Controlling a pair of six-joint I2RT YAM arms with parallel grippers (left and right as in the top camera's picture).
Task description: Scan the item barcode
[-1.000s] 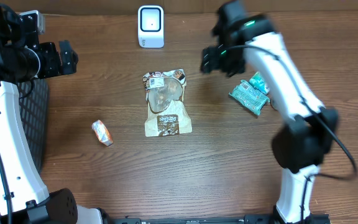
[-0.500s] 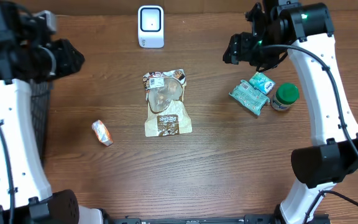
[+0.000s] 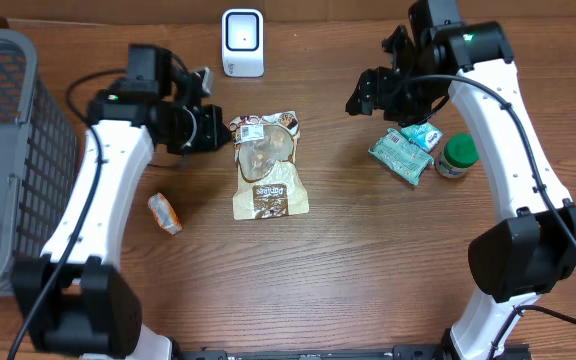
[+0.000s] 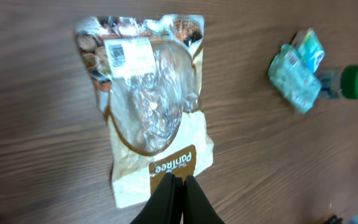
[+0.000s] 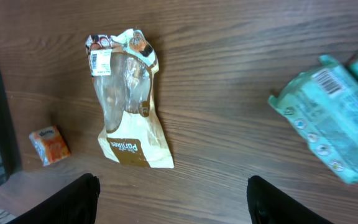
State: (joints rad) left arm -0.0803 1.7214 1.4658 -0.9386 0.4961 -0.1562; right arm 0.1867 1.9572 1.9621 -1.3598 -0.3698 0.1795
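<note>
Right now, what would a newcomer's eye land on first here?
The brown-and-cream snack bag lying flat mid-table, its label end toward the white scanner at the far edge. Next come the teal packet and green-lidded jar side by side on the right, and the grey basket at the far left.

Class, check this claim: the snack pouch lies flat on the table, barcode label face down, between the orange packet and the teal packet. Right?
No. The snack pouch lies with its barcode label face up, as the left wrist view shows; the rest is right.
</note>
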